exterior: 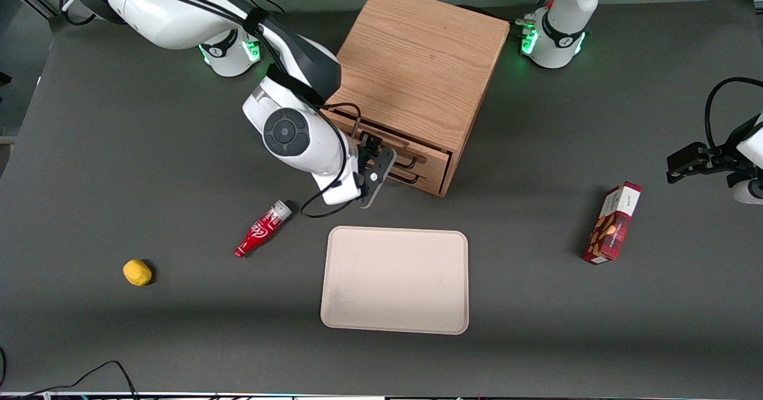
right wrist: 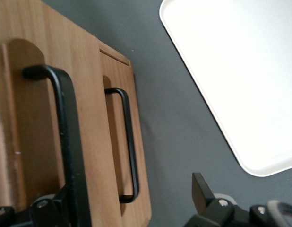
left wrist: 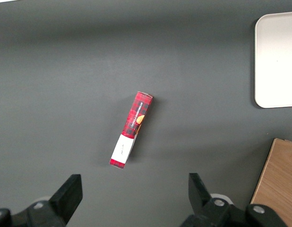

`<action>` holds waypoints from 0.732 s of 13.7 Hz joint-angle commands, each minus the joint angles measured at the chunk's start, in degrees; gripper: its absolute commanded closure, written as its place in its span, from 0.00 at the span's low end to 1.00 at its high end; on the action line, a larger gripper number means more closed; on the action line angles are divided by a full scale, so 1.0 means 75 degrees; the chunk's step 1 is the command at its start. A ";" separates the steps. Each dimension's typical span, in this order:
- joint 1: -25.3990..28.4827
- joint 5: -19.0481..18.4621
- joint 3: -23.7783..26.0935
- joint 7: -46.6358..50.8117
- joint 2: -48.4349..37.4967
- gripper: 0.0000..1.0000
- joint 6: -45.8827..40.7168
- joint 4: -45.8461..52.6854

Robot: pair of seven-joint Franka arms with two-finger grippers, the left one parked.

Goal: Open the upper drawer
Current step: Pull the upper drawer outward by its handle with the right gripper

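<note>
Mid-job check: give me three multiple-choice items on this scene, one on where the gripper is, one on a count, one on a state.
1. Where is the gripper?
A) resting on the cabinet's top
B) in front of the cabinet, at the upper drawer
C) toward the parked arm's end of the table

2. How many drawers does the cabinet have?
A) two
B) one
C) three

3. How is the red bottle positioned?
A) upright
B) held in the gripper
C) lying on its side

Answers:
1 B: its open fingers are at that drawer's black handle.
2 A: two fronts are stacked, each with a black handle.
3 C: it lies flat on the table.
</note>
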 commanded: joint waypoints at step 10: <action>-0.0148 -0.0140 -0.0821 -0.1122 0.0299 0.00 -0.0079 0.1357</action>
